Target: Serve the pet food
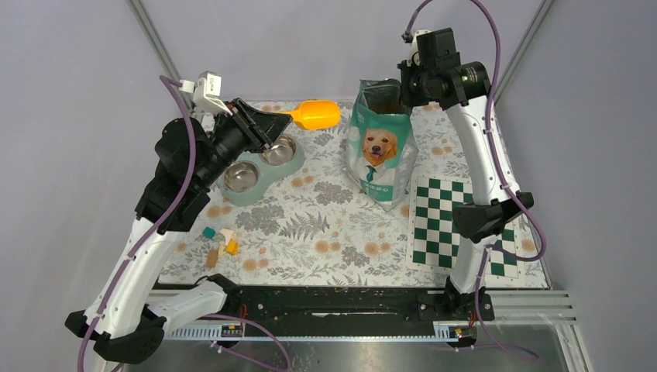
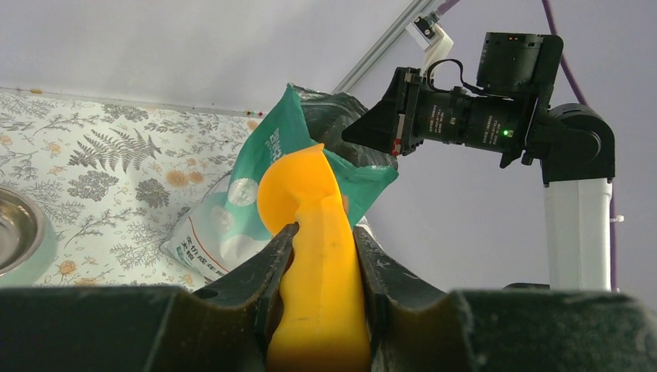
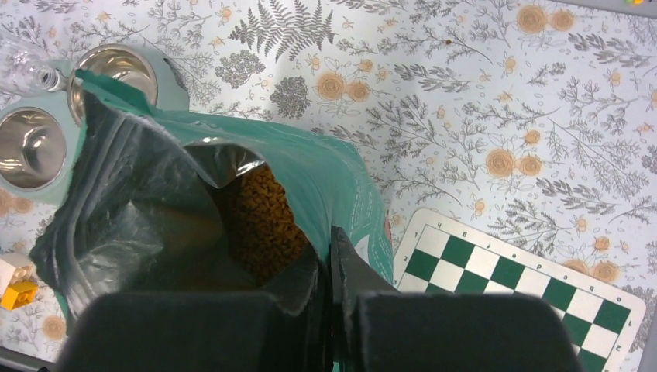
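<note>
A teal pet food bag (image 1: 381, 147) with a dog picture stands open mid-table. Brown kibble (image 3: 259, 221) shows inside it in the right wrist view. My right gripper (image 1: 404, 84) is shut on the bag's top rim (image 3: 341, 213), one finger inside and one outside. My left gripper (image 1: 273, 124) is shut on the handle of an orange scoop (image 1: 314, 115), held in the air left of the bag, above the bowls. In the left wrist view the scoop (image 2: 306, 194) points at the bag (image 2: 263, 194). A pale green double feeder (image 1: 263, 174) holds two steel bowls, both empty.
A green and white checkerboard (image 1: 465, 225) lies at the right. Small coloured wooden blocks (image 1: 221, 244) lie at the front left. A floral mat (image 1: 325, 232) covers the table.
</note>
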### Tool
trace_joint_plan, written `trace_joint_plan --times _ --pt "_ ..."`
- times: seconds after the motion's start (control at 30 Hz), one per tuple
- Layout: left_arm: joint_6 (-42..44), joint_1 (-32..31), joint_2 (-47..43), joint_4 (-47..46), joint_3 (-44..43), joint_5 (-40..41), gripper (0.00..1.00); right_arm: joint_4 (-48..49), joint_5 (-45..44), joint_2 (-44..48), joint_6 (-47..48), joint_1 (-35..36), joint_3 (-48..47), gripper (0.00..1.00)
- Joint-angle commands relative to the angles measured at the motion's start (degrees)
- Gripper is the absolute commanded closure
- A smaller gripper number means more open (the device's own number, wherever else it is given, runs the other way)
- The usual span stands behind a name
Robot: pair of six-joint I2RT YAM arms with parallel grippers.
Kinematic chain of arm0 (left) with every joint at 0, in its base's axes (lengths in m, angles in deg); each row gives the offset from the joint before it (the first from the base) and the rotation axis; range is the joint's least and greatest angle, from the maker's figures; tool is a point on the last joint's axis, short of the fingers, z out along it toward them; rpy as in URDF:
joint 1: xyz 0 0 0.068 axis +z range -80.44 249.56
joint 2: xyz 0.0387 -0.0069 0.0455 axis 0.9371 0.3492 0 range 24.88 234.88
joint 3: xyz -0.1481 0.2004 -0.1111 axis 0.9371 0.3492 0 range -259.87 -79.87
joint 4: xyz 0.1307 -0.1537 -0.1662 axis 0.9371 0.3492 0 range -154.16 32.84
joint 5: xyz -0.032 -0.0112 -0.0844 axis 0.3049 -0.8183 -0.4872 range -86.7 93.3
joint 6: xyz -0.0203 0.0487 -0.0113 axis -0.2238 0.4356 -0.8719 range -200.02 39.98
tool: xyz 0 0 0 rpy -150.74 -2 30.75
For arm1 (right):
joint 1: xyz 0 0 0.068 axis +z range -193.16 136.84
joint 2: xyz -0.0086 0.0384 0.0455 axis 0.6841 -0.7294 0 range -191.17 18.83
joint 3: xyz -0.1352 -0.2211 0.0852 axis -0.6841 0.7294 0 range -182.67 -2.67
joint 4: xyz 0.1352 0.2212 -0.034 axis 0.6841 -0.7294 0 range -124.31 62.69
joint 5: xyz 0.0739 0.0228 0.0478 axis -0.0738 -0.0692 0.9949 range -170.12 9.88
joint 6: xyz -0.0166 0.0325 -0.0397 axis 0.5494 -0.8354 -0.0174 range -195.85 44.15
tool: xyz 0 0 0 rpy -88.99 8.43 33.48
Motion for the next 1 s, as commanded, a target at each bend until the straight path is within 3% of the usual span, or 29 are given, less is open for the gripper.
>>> trace_joint_plan --times 0.0,0.23,0.33,0.47,0.67,0.97 --pt "-0.6 0.3 -0.2 -3.0 -0.9 0.8 1.0 5.8 -3.1 0.2 -2.7 -0.2 -8.6 1.0" --pt "-0.7 0.2 -0.3 -3.9 -1.1 0.4 1.0 21.0 -4.0 4.6 -4.9 -0.2 -9.3 1.0" --pt "-1.2 0.3 -0.3 -4.6 -1.2 0.1 1.0 20.8 -3.3 5.2 -6.9 0.0 -10.5 1.0" --pt "-0.6 0.3 -1.0 -7.3 -0.3 -1.4 1.0 20.5 -6.6 8.8 -9.0 2.6 -3.8 1.0" --pt "-0.8 0.3 -3.0 -12.7 4.1 -4.8 1.0 15.4 -18.7 11.7 -4.0 13.3 4.8 1.0" --pt "-0.4 0.2 -7.6 -10.9 10.3 -4.6 1.0 10.9 -23.6 13.8 -5.1 23.3 13.5 1.0"
